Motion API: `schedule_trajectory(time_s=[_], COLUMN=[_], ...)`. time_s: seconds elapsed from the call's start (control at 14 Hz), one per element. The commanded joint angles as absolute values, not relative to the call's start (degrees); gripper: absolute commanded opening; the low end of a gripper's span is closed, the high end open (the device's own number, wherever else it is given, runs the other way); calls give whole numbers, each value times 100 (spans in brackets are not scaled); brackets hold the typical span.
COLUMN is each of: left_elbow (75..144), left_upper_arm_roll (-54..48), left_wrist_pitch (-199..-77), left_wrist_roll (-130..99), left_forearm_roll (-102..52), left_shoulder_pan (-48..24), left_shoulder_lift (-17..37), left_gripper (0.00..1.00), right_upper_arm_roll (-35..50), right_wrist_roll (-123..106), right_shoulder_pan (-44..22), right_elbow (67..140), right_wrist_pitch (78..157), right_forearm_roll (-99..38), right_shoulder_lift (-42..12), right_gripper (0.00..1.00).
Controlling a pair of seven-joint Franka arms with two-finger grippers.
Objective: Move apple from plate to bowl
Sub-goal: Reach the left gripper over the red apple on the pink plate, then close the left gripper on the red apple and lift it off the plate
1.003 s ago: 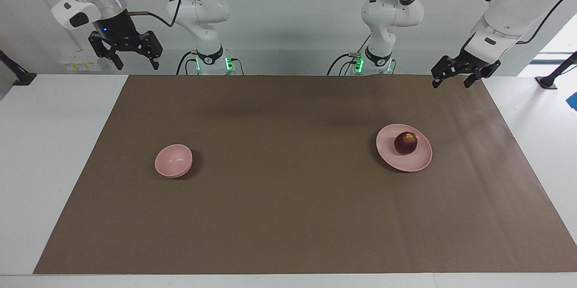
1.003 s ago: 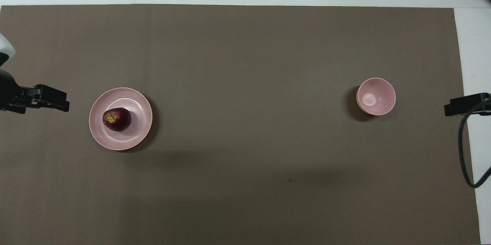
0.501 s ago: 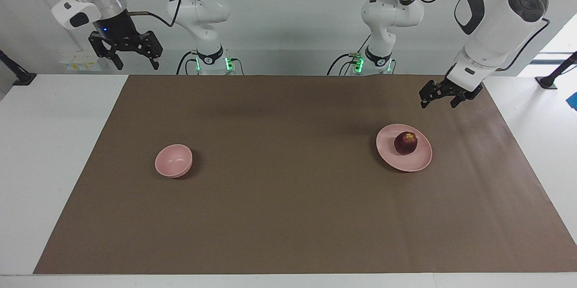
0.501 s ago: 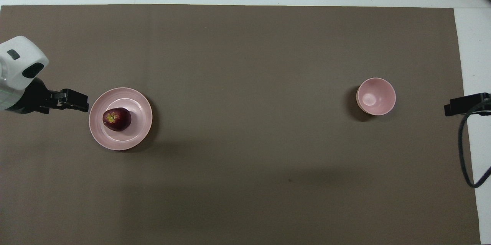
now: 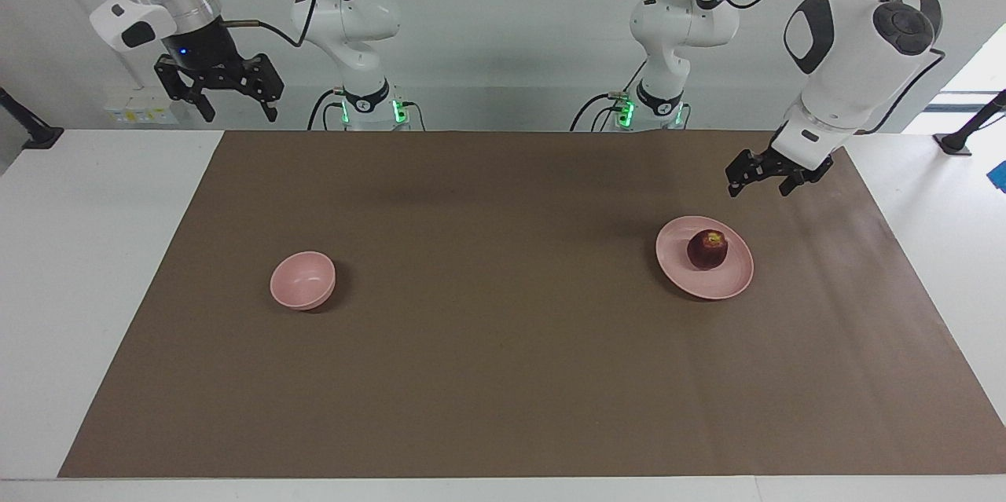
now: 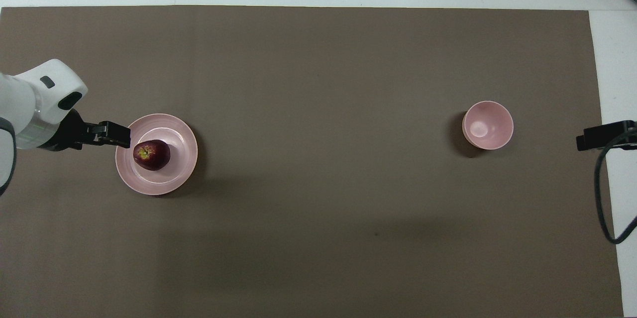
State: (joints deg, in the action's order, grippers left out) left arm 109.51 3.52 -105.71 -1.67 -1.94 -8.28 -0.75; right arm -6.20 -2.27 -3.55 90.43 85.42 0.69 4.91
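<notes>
Hovering right of frame centre, the left gripper (image 5: pixel 756 184), fingers apart, hangs above the plate (image 5: pixel 677 266) holding the apple (image 5: pixel 707 249); right gripper (image 5: pixel 236 105) waits open, upper left.

- My table (image 5: pixel 47 266) is white, and a wide brown mat (image 5: pixel 503 376) covers most of its top.
- A plain pale wall (image 5: pixel 503 31) stands at my end of the table.
- Low on that wall sits a row of white sockets (image 5: pixel 137 108).
- Black stands (image 5: pixel 967 129) are fixed at both ends of the table.
- Daylight comes in at my left arm's end (image 5: pixel 978 70).
- Soft shadows lie on the mat.
</notes>
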Motion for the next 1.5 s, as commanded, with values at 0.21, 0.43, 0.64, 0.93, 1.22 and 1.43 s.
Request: schedule_trajectory(time_s=[0.21,0.43,0.64,0.93,1.22,1.43], left_elbow=[11328,11522,11628,11830,11883,11935], left_upper_arm_roll=[422,413,422,422,422,413], left_wrist_pitch=[-11240,-11635,-11882,-12339,-12568,-12586], left_wrist_roll=[-141,-141,-141,-141,-132,-141], left_forearm_roll=[-246,-246,-246,-246,-246,-246], left_shoulder_pan=[-923,-923,-1011,-1055,-1046,-1046], left_shoulder_lift=[105,272,422,746,931,1002], left_gripper=[100,100,100,100,100,100], right_upper_arm_roll=[-642,-642,-642,-642,-642,-642], right_wrist_roll=[-237,-229,-229,-237,-237,-237], right_shoulder_pan=[-369,-369,-369,-369,-369,-369], right_elbow=[9123,9123,9123,9123,9123,9123], right_wrist_pitch=[8508,8508,8508,8508,8508,8508], right_forearm_roll=[0,0,0,0,0,0], right_shoulder_lift=[589,589,589,589,589,589], right_gripper=[100,100,100,100,100,100])
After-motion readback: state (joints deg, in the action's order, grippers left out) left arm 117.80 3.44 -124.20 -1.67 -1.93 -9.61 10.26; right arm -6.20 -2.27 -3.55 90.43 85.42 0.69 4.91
